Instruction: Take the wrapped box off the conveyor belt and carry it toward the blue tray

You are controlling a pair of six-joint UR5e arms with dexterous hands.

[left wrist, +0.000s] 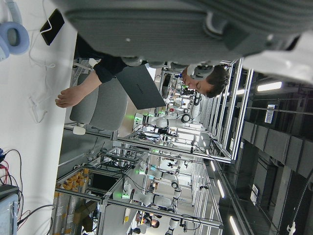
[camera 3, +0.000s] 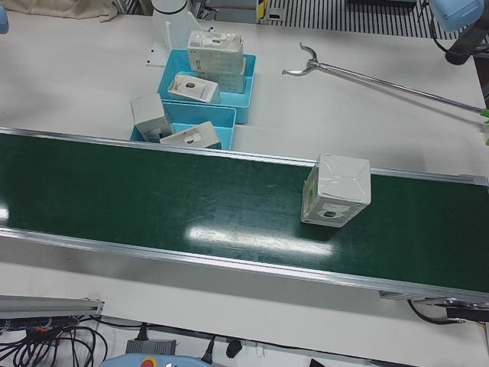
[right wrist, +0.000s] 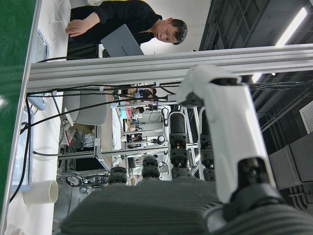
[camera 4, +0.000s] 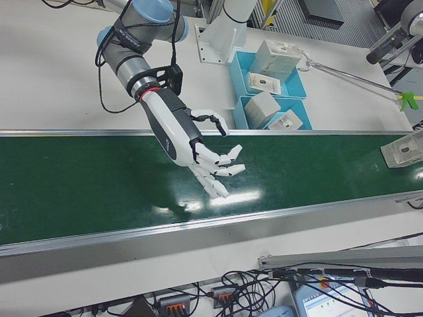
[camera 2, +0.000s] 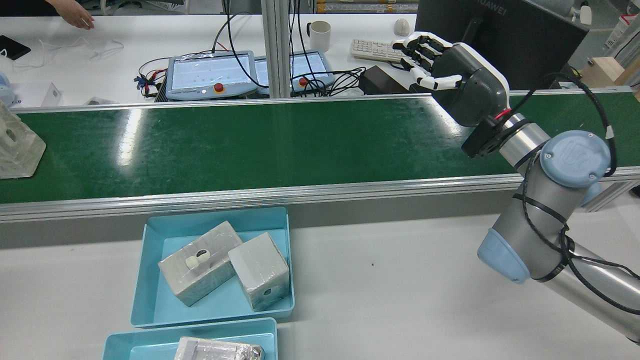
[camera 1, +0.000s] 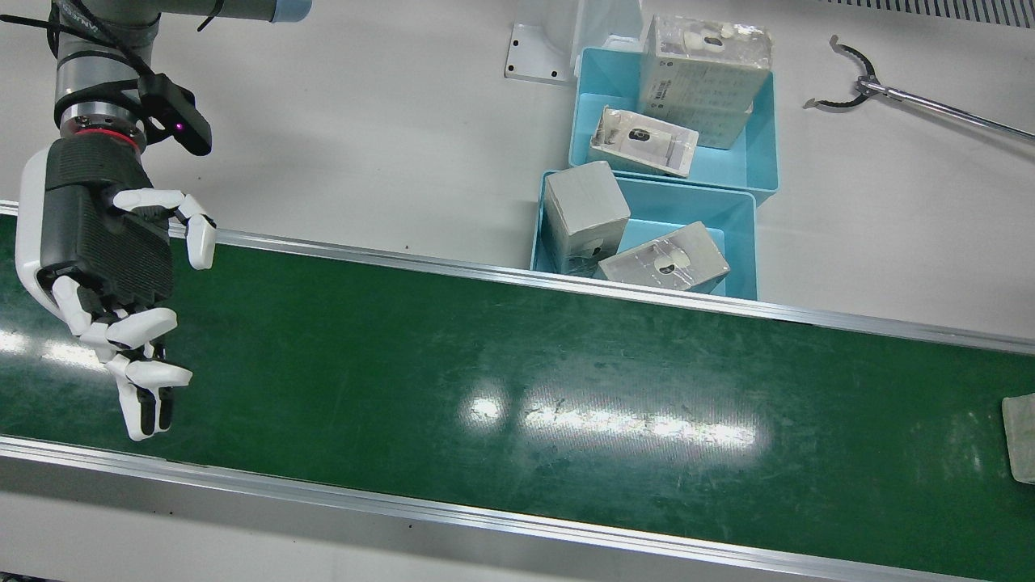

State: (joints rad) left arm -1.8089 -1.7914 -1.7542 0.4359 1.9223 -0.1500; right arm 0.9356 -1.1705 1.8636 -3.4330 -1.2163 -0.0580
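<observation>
The right hand [camera 1: 109,275] hangs over the green belt [camera 1: 501,388] with its fingers [camera 4: 221,162] spread and slightly curled, empty, touching nothing. In the front view it sits at about nine o'clock, palm turned toward the belt's length, its grey arm [camera 1: 97,48] rising to eleven o'clock. The rear view shows the same hand [camera 2: 450,75] at about two o'clock, above the belt's far rail.

The left hand [left wrist: 195,29] appears only in its own camera, as a dark ribbed palm along the top of that picture; whether it is released or clenched cannot be told. That camera also catches a person [left wrist: 146,73] at a desk beyond the station.

The wrapped box [camera 3: 336,191] stands on the belt, upright, well apart from the right hand. In the left-front view it is at about three o'clock; in the front view only its edge [camera 1: 1020,436] shows at four o'clock.

Two blue trays [camera 1: 748,234] lie on the white table [camera 1: 364,121] just beside the belt's near rail, at about one o'clock in the front view. Each holds two wrapped boxes [camera 1: 582,214], some tilted. A long metal grabber [camera 1: 857,81] lies on the table at two o'clock.
</observation>
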